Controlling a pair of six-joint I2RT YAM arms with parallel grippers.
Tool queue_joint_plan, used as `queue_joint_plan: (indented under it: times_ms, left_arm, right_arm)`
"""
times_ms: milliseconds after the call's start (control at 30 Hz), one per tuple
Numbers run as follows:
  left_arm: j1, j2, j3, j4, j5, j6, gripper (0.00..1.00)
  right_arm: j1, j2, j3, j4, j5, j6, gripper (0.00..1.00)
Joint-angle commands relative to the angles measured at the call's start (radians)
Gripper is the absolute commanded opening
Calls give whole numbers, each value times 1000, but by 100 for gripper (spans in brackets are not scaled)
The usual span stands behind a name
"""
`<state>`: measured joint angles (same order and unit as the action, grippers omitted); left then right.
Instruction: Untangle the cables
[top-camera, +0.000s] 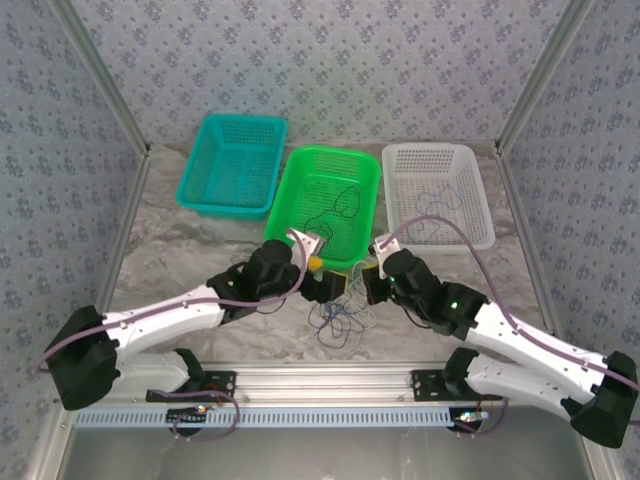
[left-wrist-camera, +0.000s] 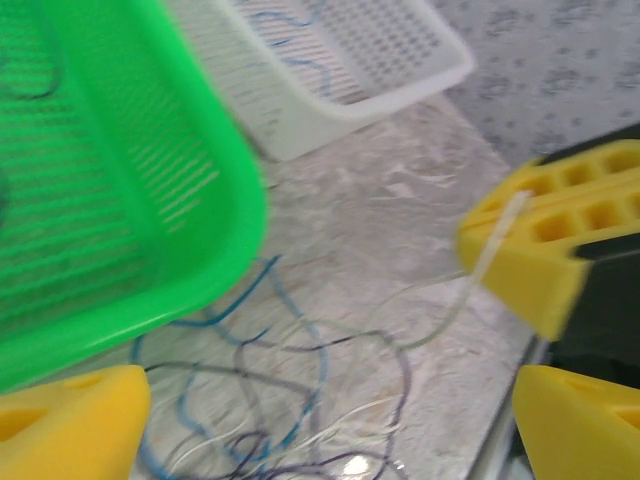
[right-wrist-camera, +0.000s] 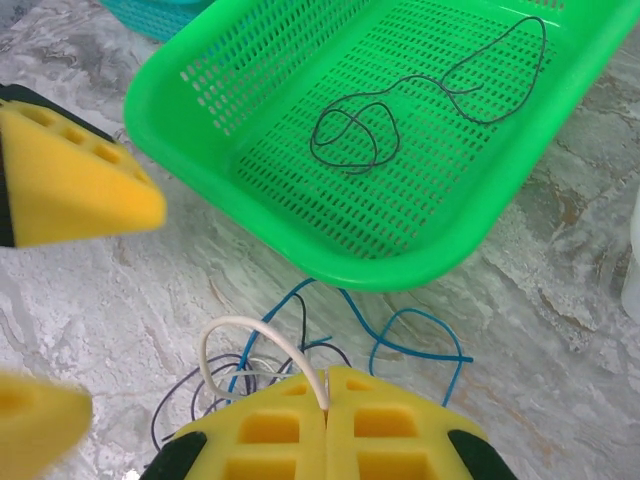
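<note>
One dark cable (right-wrist-camera: 314, 138) in green basket (right-wrist-camera: 400, 272).

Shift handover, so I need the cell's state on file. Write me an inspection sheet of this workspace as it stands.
Surface: marbled table, level.
Job's things: tangle of thin cables on the table before the green basket; one dark cable inside it; a blue cable in the white basket; teal basket looks empty.
Clutter: nothing seen.
Grippers: left gripper open, facing the tangle; right gripper shut on a whitish cable.
Cables: thick purple-grey arm cables run along both arms.
Surroundings: patterned walls, metal frame.
</note>
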<state>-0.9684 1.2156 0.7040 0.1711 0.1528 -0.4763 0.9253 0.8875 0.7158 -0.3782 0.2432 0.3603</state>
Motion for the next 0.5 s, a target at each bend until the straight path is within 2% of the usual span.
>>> queue_joint_plan:
  times_ms: [0,167,267,367,467]
  left_arm:
    - [-25,30,41,120,76,50,90]
    - [-43,63,37,173,84,58,81]
    - [-44,80,45,161,81,70,71]
    - [-46,91,45,169,75,76,56]
    - [-46,91,39,193,59,73,51]
  right_arm:
    - [15,39,57,-49,12,-25,0]
    - [20,53,71,-34,-3,-14,0]
    - [20,37,76,-31,-19,-9,0]
    - [17,12,86,-40,-33,-6,0]
    - [18,-12,90,-50,-42,-6,0]
